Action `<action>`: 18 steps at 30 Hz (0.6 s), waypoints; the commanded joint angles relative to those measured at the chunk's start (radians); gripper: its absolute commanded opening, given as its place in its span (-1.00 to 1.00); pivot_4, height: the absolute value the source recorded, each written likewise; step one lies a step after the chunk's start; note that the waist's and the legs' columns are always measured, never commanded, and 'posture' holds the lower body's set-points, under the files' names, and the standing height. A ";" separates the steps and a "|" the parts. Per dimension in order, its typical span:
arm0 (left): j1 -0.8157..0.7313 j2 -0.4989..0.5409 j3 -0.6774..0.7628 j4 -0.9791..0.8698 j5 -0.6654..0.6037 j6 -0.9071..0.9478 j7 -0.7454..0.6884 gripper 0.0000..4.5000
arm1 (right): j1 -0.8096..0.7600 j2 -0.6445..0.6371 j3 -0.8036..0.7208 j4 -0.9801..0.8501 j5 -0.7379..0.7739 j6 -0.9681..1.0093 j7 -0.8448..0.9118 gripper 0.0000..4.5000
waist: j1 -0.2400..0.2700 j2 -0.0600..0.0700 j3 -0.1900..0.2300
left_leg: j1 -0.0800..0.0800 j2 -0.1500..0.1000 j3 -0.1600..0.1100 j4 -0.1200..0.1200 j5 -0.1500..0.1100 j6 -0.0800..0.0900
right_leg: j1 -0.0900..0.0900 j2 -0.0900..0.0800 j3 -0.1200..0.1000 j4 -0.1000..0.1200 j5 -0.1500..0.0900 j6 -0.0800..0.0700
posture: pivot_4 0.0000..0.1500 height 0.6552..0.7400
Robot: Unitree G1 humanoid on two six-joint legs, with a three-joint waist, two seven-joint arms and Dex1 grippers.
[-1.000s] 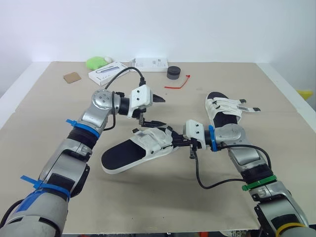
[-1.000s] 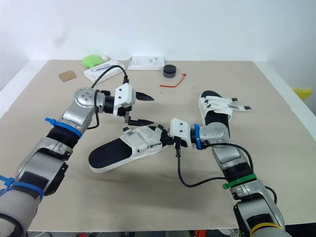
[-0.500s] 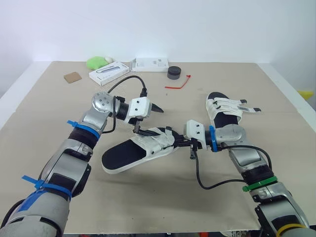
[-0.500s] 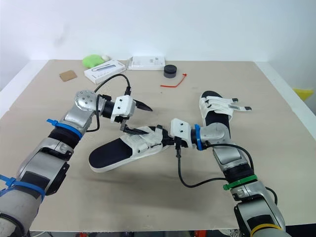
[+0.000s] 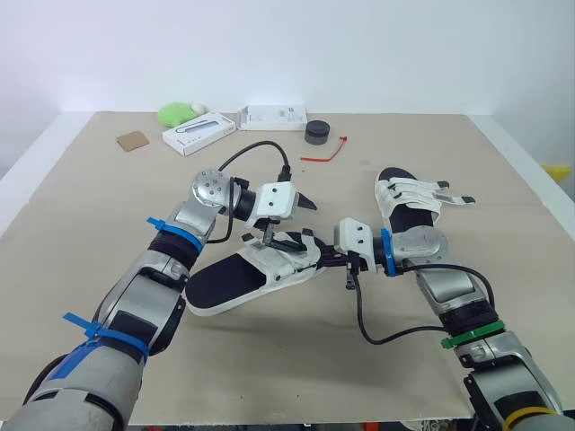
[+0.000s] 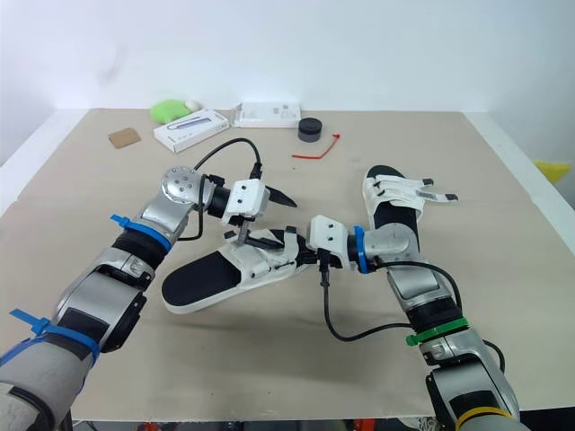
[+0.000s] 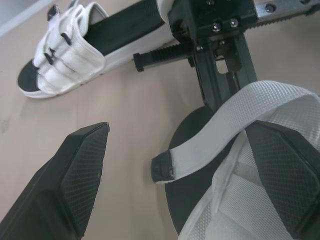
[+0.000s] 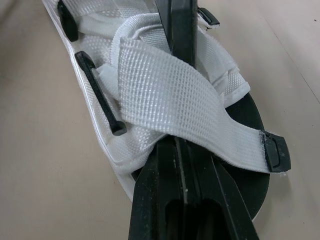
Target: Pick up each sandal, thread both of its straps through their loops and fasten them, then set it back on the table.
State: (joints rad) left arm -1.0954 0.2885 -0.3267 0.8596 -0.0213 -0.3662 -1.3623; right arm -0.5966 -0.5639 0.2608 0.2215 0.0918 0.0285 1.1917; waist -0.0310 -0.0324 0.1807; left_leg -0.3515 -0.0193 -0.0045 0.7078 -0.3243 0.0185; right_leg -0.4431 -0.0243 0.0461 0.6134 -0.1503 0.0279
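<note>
**Head views.** A black-soled sandal with white woven straps (image 5: 247, 274) sits over the middle of the beige bench (image 5: 81, 233). The right hand (image 5: 321, 260) is clenched on its strap end. The left hand (image 5: 302, 222) hangs released just above the same straps, with one finger over them and the other out past the sandal, over bare bench. A second sandal of the same kind (image 5: 406, 199) lies flat on the bench to the right, behind the right arm. Along the far edge are a green lump (image 5: 175, 113), a long white box (image 5: 199, 132), a flat white box (image 5: 276, 116), a black round puck (image 5: 315, 132), a red zip tie (image 5: 323, 153) and a brown cardboard scrap (image 5: 131, 140).

**Left wrist view.** The left hand's two fingers (image 7: 75, 185) stand wide apart. A loose white strap with a black tip (image 7: 235, 127) curls between them, lying over the right hand's fingertips. The second sandal (image 7: 75, 55) lies beyond on the bench.

**Right wrist view.** The right hand's fingers (image 8: 182, 45) are pressed together along the held sandal's upper. The loose strap (image 8: 170, 95) is draped across them, and its black tip (image 8: 275, 152) juts out past the black sole's edge. Two black loop bars (image 8: 100, 95) lie at the sandal's side.
</note>
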 commanded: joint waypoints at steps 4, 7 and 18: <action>0.007 -0.008 -0.025 0.002 0.041 0.017 -0.043 0.98 | 0.014 -0.007 0.009 -0.014 -0.015 0.015 0.000 -1.00 | 0.000 0.000 0.000 | 0.000 0.000 0.000 0.000 0.000 0.000 | 0.000 0.000 0.000 0.000 0.000 0.000 | 1.00 1.00; 0.002 -0.020 -0.019 0.018 0.054 -0.019 -0.007 0.98 | 0.015 -0.007 0.008 -0.015 -0.015 0.016 -0.001 -1.00 | 0.000 0.000 0.000 | 0.000 0.000 0.000 0.000 0.000 0.000 | 0.000 0.000 0.000 0.000 0.000 0.000 | 1.00 1.00; -0.041 -0.061 -0.016 0.123 0.097 -0.106 0.043 0.01 | 0.009 -0.006 0.009 -0.009 -0.016 0.013 -0.001 -1.00 | 0.001 0.000 0.000 | 0.000 0.000 0.000 0.000 0.000 0.000 | 0.000 0.000 0.000 0.000 0.000 0.000 | 1.00 1.00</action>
State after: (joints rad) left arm -1.1168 0.2366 -0.3390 0.9725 0.0620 -0.4554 -1.3174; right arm -0.5955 -0.5645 0.2596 0.2193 0.0916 0.0373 1.1884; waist -0.0295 -0.0326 0.1803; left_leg -0.3512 -0.0195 -0.0044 0.7078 -0.3244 0.0187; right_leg -0.4427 -0.0245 0.0465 0.6134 -0.1501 0.0282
